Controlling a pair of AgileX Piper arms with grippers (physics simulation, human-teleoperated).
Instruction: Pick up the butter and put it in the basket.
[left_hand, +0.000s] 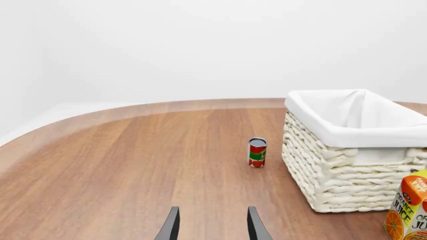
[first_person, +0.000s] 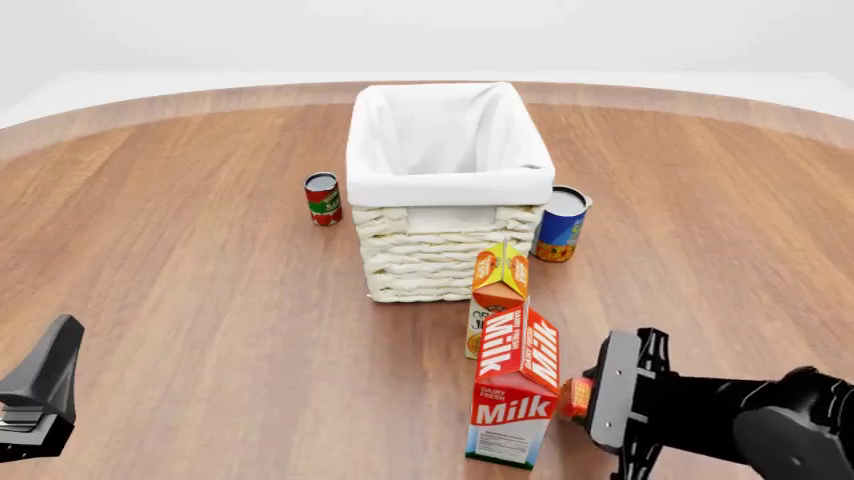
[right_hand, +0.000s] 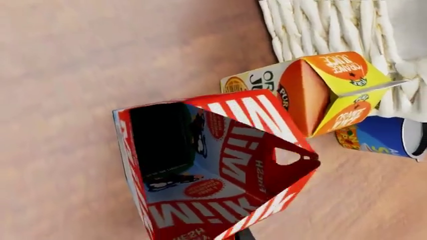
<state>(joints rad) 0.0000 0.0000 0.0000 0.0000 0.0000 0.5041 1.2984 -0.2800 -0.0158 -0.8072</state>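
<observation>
Reaching in low from the near right, my right gripper (first_person: 582, 398) sits just right of the milk carton (first_person: 515, 390), turned on its side, with a small red-orange box, the butter (first_person: 575, 396), at its tip, touching or nearly touching the carton's right face. Whether my fingers are clamped on the butter or merely beside it I cannot tell; the gripper hides that contact from the front, and my right wrist view shows mainly the red-and-white carton.

Upright on the wooden table (first_person: 187, 260), the milk carton stands at the near centre. Just beyond it is the orange juice carton (first_person: 498, 290), also upright, close to the near wall of the wicker basket (first_person: 441, 255). The basket occupies the middle of the table, its white cloth lining folded over the rim. A blue can (first_person: 562, 224) stands just right of the basket, and a red tomato can (first_person: 322, 198) stands a little apart on its left.

My left gripper (left_hand: 212, 225) hovers over bare wood at the near left, well apart from everything, its two dark fingers (left_hand: 171, 225) spread with nothing between them.
</observation>
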